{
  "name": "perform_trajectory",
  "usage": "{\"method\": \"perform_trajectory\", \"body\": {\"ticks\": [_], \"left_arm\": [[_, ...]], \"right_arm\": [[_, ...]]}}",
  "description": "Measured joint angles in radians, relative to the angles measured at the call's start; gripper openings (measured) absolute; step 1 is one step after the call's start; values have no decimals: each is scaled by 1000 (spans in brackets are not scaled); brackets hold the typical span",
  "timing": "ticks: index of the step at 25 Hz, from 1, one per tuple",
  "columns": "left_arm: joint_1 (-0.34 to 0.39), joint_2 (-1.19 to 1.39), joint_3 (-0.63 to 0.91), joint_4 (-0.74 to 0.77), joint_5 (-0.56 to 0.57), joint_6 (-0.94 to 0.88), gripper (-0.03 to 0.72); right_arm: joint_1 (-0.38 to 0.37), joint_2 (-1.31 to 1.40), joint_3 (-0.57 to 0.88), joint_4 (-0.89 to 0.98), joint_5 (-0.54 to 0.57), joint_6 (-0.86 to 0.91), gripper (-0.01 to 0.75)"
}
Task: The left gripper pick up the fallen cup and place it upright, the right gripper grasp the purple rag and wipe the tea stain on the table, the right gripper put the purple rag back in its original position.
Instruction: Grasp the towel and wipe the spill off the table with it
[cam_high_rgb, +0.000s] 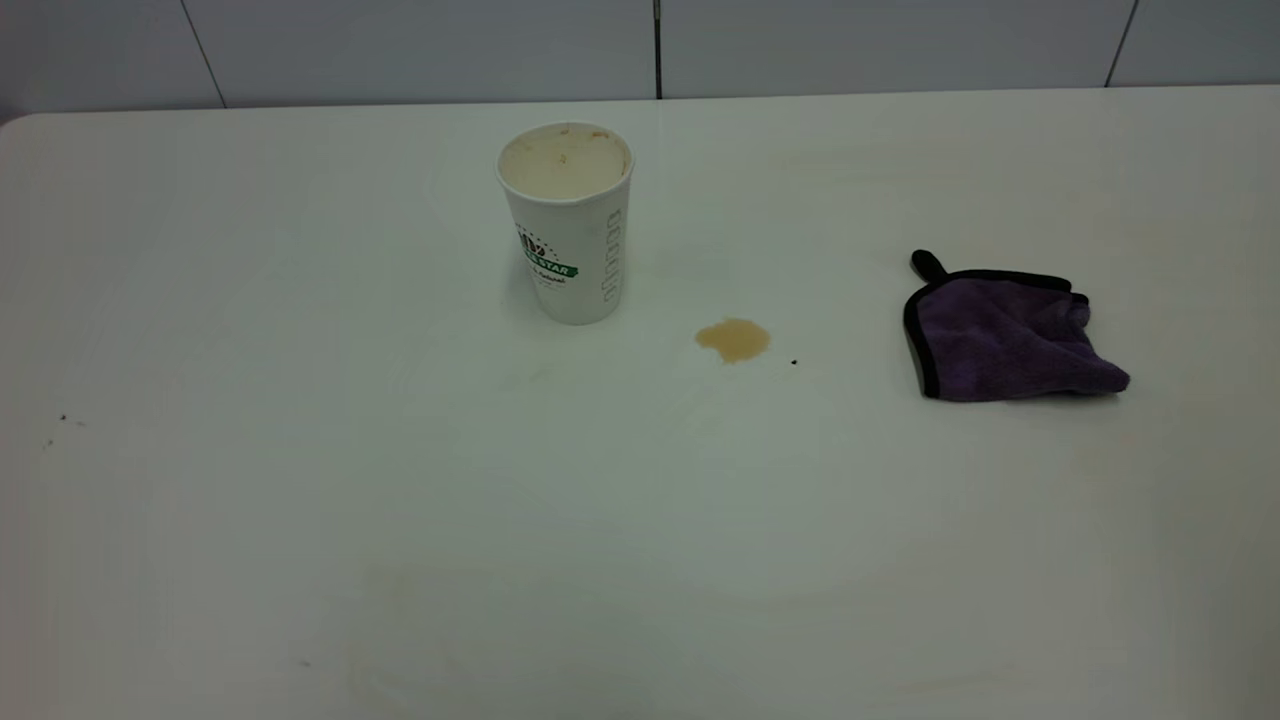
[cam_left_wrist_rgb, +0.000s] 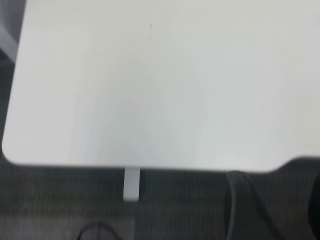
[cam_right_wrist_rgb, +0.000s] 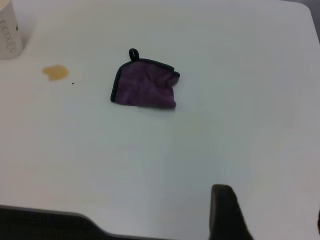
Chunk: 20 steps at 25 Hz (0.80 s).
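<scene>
The cup (cam_high_rgb: 568, 225) stands upright on the white table (cam_high_rgb: 300, 520), mouth up, with its green logo facing the front. The tea stain (cam_high_rgb: 733, 340) lies to its right as a light-brown blot. The purple rag (cam_high_rgb: 1005, 340) lies crumpled farther right, its black loop tab pointing to the back. Neither gripper shows in the exterior view. In the right wrist view the right gripper (cam_right_wrist_rgb: 271, 202) is open and empty over bare table, well short of the rag (cam_right_wrist_rgb: 145, 85), the stain (cam_right_wrist_rgb: 55, 72) and the cup (cam_right_wrist_rgb: 7, 30). The left gripper (cam_left_wrist_rgb: 305, 200) shows only as a dark blur by the table's edge.
A tiny black speck (cam_high_rgb: 794, 362) lies just right of the stain. A few specks mark the table's left side (cam_high_rgb: 62, 418). A panelled wall (cam_high_rgb: 650, 45) stands behind the table. The left wrist view shows a rounded table corner (cam_left_wrist_rgb: 10, 150) and dark floor.
</scene>
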Motion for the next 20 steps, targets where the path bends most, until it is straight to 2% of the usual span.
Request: {"method": "perform_trajectory", "body": {"ticks": [7,20], "left_arm": [[0,-124,0,1,9,0,353],[0,-129,0,1,14,2,353]], "right_arm": [[0,0,0,0,0,0,467],[0,0,0,0,0,0,467]]}}
